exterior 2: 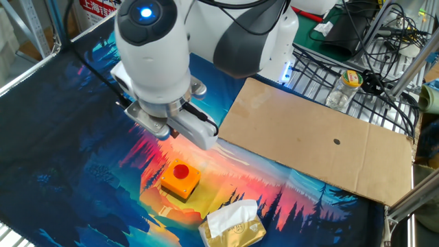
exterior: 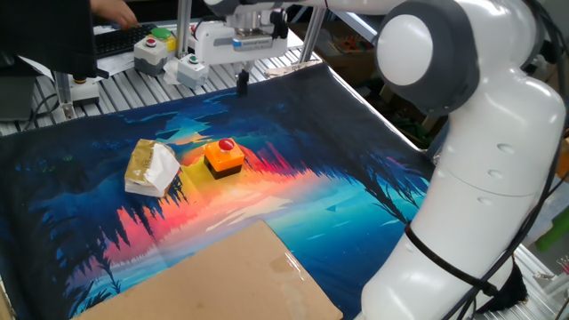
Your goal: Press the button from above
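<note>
— Pincer (exterior: pixel 241 83) first: where is it in one fixed view?
— Upper middle, hanging clear above the printed cloth (exterior: pixel 356 178); pressed together. The button (exterior: pixel 226 145) sits left of centre, open cloth around it, a tan-and-white lump (exterior: pixel 152 167) near its left.
— And the other fixed view?
— Button (exterior 2: pixel 181 171) lower centre, lump (exterior 2: pixel 232 223) below-right, cardboard sheet (exterior 2: pixel 322 140) at right; the arm hides the fingertips.

From my station, the arm's big white base column stands at the right of one fixed view, and the upper links reach across the top of the picture to the far side of the desk. The tool (exterior: pixel 241 83) hangs there pointing down at a slight tilt, held high off the surface, its dark fingers showing as one thin tip. In the other fixed view the wrist housing hides the fingertips, so it doesn't show that they are shut.
</note>
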You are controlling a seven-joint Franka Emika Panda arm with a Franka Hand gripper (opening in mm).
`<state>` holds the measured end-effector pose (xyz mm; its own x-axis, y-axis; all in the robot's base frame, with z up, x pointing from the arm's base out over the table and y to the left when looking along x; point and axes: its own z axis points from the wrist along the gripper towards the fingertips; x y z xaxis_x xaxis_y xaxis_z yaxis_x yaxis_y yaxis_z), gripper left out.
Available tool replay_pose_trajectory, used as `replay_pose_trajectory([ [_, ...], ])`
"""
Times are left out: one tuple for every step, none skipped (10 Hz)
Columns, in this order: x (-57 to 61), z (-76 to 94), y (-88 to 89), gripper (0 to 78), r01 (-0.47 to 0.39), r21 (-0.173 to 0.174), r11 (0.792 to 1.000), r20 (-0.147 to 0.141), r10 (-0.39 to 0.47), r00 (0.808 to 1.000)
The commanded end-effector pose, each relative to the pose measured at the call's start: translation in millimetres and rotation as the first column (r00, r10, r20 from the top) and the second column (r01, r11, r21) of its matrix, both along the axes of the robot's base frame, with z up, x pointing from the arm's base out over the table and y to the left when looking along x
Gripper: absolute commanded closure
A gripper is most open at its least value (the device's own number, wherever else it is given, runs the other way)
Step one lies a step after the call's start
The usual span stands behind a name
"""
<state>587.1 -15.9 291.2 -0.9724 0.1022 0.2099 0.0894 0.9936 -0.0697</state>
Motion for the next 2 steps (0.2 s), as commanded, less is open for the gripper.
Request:
replay_pose_trajectory([
  [1.5,2.0,-1.4,77.6,-0.001,-0.003,1.000,-0.001,0.001,1.000],
  [2.0,2.2,-1.7,77.6,-0.001,-0.003,1.000,-0.007,0.001,1.000],
])
